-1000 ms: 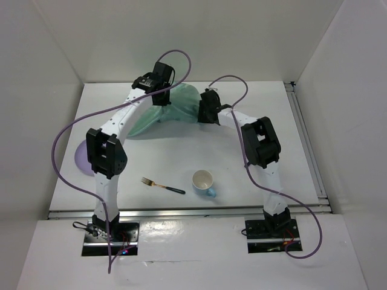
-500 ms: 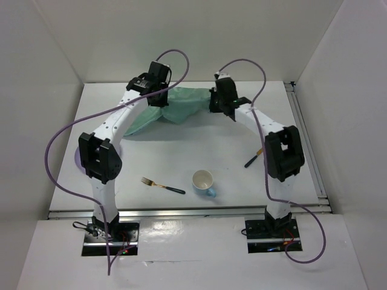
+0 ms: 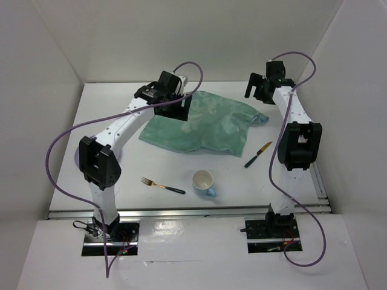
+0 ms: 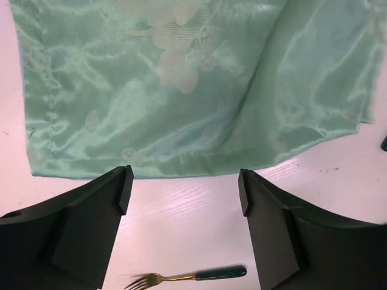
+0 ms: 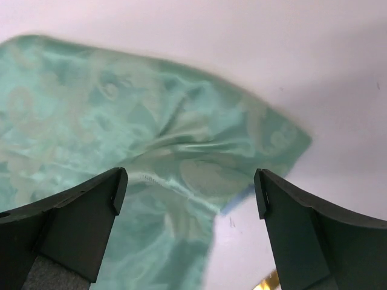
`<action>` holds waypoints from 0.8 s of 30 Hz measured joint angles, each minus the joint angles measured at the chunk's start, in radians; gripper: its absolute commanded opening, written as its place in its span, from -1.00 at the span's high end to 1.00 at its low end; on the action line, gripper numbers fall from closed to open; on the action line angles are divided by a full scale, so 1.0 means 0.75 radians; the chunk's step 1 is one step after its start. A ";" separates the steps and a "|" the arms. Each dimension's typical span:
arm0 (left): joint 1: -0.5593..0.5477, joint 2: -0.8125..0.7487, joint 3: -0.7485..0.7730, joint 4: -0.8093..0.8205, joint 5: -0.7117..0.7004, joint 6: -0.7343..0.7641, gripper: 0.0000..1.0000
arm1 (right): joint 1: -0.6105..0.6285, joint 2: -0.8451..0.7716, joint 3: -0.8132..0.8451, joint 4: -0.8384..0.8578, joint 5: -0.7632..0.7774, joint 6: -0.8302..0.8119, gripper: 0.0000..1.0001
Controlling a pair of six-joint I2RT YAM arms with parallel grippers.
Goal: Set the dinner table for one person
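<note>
Cloth mostly spread, right side still rumpled; fork, cup, knife near its edge.

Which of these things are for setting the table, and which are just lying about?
For the job:
dinner table, green cloth, fork, knife, mug, purple plate (mostly hidden).

Just lying about:
nothing that I can see; every loose item suits a place setting.

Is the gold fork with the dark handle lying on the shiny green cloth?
No, the gold, dark-handled fork lies on the bare white table, apart from the shiny green cloth.
</note>
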 measured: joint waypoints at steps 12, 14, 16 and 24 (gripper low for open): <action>0.401 0.113 -0.025 -0.091 -0.043 -0.288 -0.99 | 0.021 -0.254 -0.398 -0.146 0.082 0.191 -0.99; 0.496 0.132 -0.105 -0.089 -0.024 -0.327 -0.99 | 0.026 -0.349 -0.483 -0.148 0.062 0.199 -0.99; 0.547 0.178 -0.137 -0.099 -0.019 -0.352 -0.99 | 0.029 -0.442 -0.567 -0.140 0.018 0.204 -0.99; 0.550 0.446 -0.072 -0.061 0.054 -0.337 -0.99 | 0.046 -0.545 -0.797 -0.133 -0.099 0.234 -0.99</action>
